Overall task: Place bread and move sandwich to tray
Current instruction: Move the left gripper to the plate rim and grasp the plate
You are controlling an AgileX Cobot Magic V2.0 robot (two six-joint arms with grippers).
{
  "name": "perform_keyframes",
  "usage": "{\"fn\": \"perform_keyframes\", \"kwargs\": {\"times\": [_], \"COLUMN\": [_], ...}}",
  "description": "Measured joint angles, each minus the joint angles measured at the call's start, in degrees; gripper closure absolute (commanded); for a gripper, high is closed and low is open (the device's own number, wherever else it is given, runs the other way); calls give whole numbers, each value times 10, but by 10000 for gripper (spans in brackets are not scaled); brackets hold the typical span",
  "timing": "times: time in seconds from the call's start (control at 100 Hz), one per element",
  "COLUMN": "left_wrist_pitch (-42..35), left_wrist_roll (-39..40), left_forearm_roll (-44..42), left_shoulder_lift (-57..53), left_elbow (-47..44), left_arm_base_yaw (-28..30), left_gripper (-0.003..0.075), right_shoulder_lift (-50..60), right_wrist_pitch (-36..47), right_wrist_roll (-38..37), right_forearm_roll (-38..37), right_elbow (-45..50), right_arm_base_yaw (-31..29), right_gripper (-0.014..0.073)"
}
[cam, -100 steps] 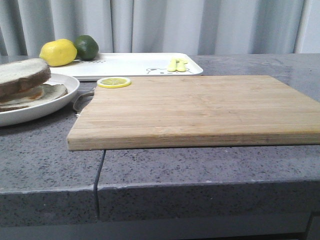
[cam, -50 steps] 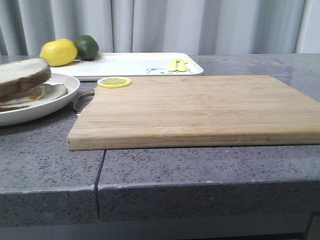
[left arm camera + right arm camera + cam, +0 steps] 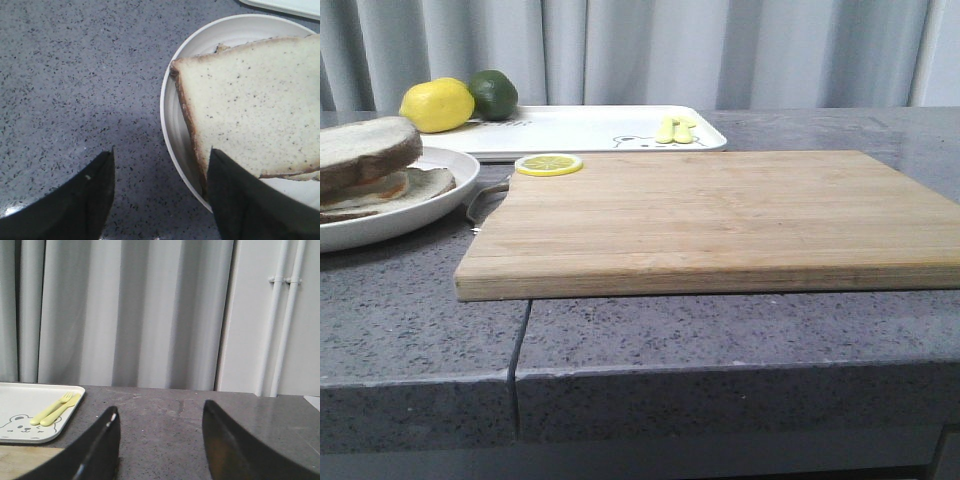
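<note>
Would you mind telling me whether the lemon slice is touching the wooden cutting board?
Touching. The front view shows the lemon slice lying flat on the far left corner of the cutting board.

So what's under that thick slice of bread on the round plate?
Under the bread a flatter slice with a thin orange streak peeks out on the plate. Whatever else lies between is covered.

Lemon [image 3: 437, 104], lime [image 3: 494, 93], lemon slice [image 3: 548, 164] on cutting board [image 3: 720, 220]; yellow cutlery [image 3: 676, 129], apparently plastic.
</note>
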State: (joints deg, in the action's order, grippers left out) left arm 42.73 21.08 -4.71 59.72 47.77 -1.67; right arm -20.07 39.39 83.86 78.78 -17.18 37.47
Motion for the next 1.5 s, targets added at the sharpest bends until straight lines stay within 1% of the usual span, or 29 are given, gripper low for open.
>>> {"fn": "perform_keyframes", "kwargs": {"times": [0.81,1.11,1.5], "left_wrist_pitch": [-29,-32,-44], "left_wrist_roll": [5,6,6], "left_forearm_roll": [-5,-5,-4], "left_shoulder_lift": [73,85,85], "left_elbow": [1,1,1], "left_arm_base_yaw": [0,45,47], "left_gripper": [331,331,332], "right_shoulder_lift": [0,0,0], "right_wrist_pitch": [0,1,1], "right_wrist_roll": [1,1,1], "right_forearm_roll": [0,0,0], "right_elbow": [0,0,0], "right_arm_base_yaw": [0,0,0], "right_gripper": [201,201,201]}}
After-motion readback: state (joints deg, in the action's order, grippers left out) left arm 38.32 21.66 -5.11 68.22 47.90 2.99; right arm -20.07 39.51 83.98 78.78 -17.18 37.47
